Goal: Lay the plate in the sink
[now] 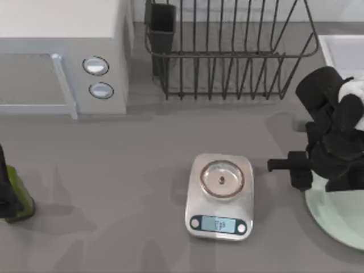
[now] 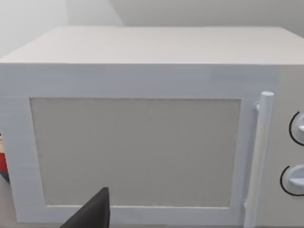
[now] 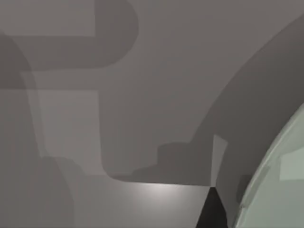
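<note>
Where scale [image 1: 219, 197] display blurs, plate [image 1: 338, 219] sits right.

We see the plate [image 1: 335, 219], pale mint-green and round, lying flat on the bench at the right edge, partly under our right arm. The sink's [image 1: 341, 51] white rim sits at the far right corner.

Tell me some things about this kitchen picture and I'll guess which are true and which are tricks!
1. The plate is lying in the sink. False: it sits on the table at the right edge, under the right gripper.
2. The kitchen scale sits between the two arms. True.
3. The dish rack is full of dishes. False: no dishes in it.
4. The microwave has two round knobs. True.
5. The left gripper holds the plate. False: it is far left.
</note>
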You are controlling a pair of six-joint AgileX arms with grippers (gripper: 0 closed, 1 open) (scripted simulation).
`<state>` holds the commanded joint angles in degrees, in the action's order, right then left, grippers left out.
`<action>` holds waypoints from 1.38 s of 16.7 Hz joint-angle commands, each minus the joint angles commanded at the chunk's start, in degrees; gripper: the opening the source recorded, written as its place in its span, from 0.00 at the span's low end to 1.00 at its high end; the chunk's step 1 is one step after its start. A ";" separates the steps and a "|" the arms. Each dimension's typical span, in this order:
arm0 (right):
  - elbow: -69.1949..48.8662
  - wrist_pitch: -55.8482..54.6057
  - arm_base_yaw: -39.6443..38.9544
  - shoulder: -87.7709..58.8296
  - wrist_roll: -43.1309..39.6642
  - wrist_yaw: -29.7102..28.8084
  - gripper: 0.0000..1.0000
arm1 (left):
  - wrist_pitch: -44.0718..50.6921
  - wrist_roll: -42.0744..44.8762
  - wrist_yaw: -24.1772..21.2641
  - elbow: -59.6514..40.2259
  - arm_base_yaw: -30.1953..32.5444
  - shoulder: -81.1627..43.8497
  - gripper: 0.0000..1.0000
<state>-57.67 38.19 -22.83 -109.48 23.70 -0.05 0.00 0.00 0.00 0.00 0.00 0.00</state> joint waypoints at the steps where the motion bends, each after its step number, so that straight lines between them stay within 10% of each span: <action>1: 0.00 0.00 0.00 0.00 0.00 0.00 0.00 | 0.00 0.00 0.00 0.00 0.00 0.00 1.00; 12: -5.58 3.78 1.03 3.61 0.02 -0.49 0.00 | 0.00 0.00 0.00 0.00 0.00 0.00 1.00; 23: -49.21 50.02 1.00 5.37 -0.39 -0.24 0.00 | 0.00 0.00 0.00 0.00 0.00 0.00 1.00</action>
<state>-106.88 88.21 -21.83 -104.11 23.32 -0.29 0.00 0.00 0.00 0.00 0.00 0.00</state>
